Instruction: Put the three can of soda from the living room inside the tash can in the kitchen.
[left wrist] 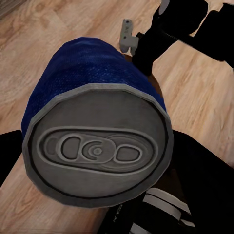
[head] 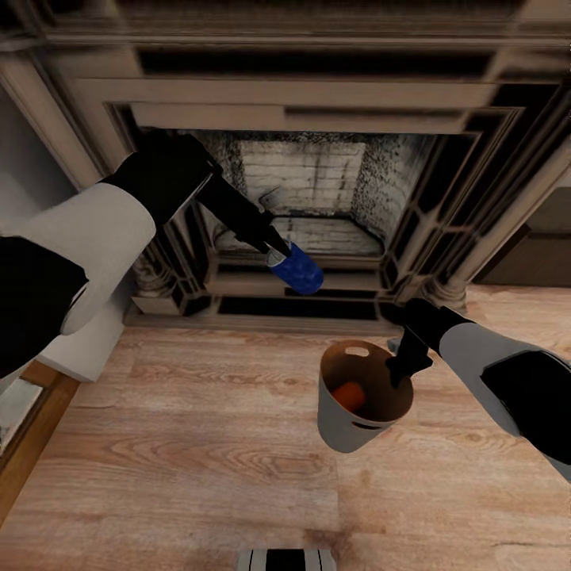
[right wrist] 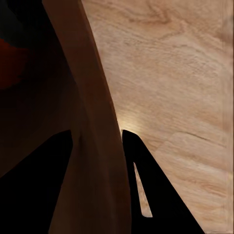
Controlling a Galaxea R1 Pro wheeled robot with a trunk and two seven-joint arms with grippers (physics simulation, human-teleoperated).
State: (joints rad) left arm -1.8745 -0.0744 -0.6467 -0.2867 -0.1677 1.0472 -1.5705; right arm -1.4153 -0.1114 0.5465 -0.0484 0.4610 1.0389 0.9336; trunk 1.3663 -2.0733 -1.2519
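Note:
My left gripper (head: 279, 252) is shut on the dark blue soda can (head: 297, 268), held in the air in front of the fireplace, up and to the left of the bin. In the left wrist view the can's silver top (left wrist: 97, 148) faces the camera. The light grey trash can (head: 342, 420) hangs above the wood floor with my right gripper (head: 399, 371) shut on its rim. An orange can (head: 348, 396) lies inside its brown interior. In the right wrist view the bin's wall (right wrist: 95, 146) runs between my two dark fingers (right wrist: 146, 185).
The dark ornate fireplace (head: 309, 182) with a brick back fills the wall ahead. Light wood plank floor (head: 198, 452) spreads below. A white object (head: 79, 349) and a wood-framed edge (head: 32, 428) stand at the left. My base (head: 285, 559) peeks in at the bottom.

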